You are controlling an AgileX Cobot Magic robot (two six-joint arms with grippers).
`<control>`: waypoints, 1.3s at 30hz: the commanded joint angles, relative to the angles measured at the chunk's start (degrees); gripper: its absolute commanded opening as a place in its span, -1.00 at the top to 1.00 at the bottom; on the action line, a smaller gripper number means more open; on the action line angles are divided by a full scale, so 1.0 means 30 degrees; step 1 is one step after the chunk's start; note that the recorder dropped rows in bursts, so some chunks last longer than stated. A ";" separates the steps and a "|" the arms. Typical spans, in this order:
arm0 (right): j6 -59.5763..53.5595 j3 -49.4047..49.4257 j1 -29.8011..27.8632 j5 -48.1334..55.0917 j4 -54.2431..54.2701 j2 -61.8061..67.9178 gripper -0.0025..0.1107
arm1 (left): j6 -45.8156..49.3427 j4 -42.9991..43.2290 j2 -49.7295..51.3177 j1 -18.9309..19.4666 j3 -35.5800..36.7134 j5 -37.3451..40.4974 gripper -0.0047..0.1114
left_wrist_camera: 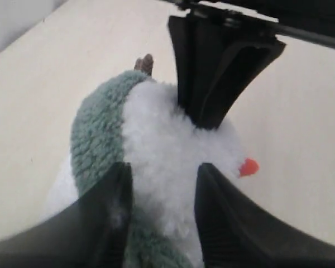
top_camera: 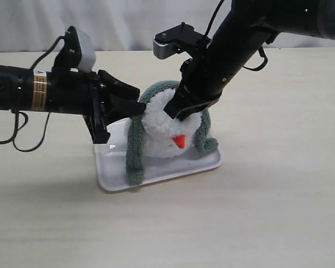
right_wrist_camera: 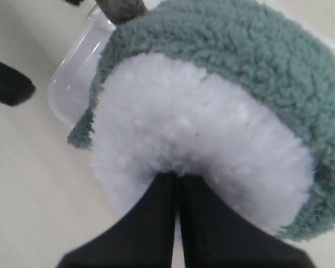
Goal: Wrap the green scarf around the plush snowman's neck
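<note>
From my station, the plush snowman [top_camera: 159, 131] lay tipped forward, face down, in a white tray [top_camera: 117, 180] on the pale table [top_camera: 268, 212], its head ball turned toward the exterior camera and its orange nose [top_camera: 179, 140] pointing low and forward. The green scarf [top_camera: 135, 151] arched over the top of the toy just behind the head ball. One end hung down the left side to the tray floor, and the other curled down the right side onto the tray near its rim. The snowman's neck was hidden beneath that band, so I could not tell how snugly the fabric sat in the crease. The left gripper [top_camera: 137, 104] reached in level from the left, and its jaws stood partway apart. In the left wrist view one finger [left_wrist_camera: 103, 220] lay against the scarf's edge and the other [left_wrist_camera: 226, 223] against white fur, with the plush filling the gap. I could not tell whether they were squeezing it or only bracketing it. The right gripper [top_camera: 176, 111] came down steeply from the upper right with its jaws closed flat together, their tips pressed into the fur on top of the head. Whether any tuft was pinched between them I could not make out. A brown twig arm [left_wrist_camera: 145, 63] poked up beyond the scarf on the far side.
</note>
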 commanded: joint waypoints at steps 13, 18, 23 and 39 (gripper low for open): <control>0.0022 -0.0415 0.0026 -0.0715 -0.0999 -0.0366 0.88 | 0.9093 -0.7145 0.0430 -0.0991 -0.0100 0.2210 0.92; 0.1081 -0.2236 0.0026 -0.5385 -0.1266 -0.1011 0.88 | 0.7294 -0.6634 0.0430 0.0022 -0.0100 0.2617 0.92; 0.2173 -0.4019 -0.0020 -0.2480 -0.2093 -0.0438 0.88 | 0.6906 -0.6634 0.0430 0.1143 -0.0100 0.1983 0.92; -0.2271 -0.5187 0.0021 0.3588 -0.2155 0.1173 0.88 | 0.4013 -0.4615 0.0500 0.2302 -0.0100 0.1819 0.92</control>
